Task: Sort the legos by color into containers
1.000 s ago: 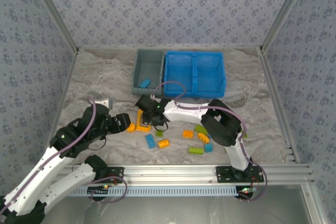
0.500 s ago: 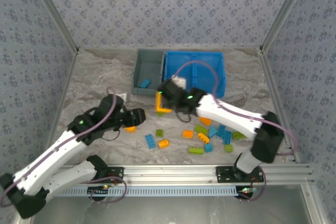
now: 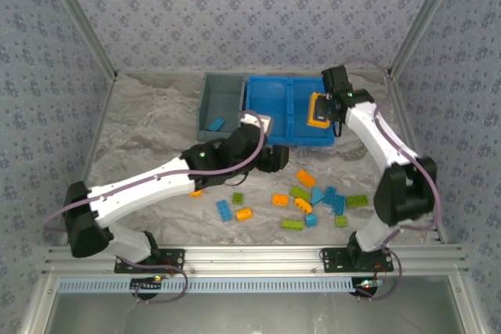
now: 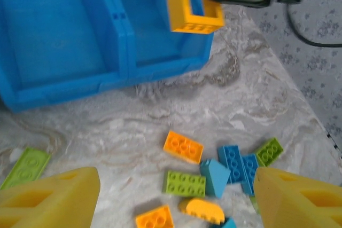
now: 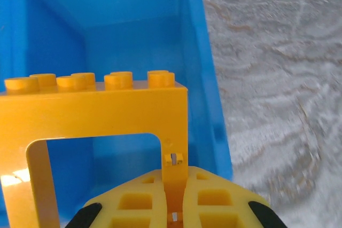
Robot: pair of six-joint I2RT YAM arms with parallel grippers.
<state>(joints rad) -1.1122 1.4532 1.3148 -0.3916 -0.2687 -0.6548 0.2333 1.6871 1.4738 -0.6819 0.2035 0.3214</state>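
Nearest, just below and ahead of the left gripper [image 4: 172,202], with fingers spread wide and nothing between: loose legos [image 3: 313,202] on the table [image 3: 141,123], among them an orange brick [image 4: 183,146], a lime green brick [image 4: 185,183] and touching blue bricks [image 4: 238,163]. Farther ahead, the blue bin [image 4: 123,41]. Clamped tight in the right gripper [image 5: 173,202] by one side bar: the orange frame [image 5: 96,105], over the bin's right compartment. Well to that gripper's left, the grey bin [image 3: 221,99], one blue brick [image 3: 215,123] inside.
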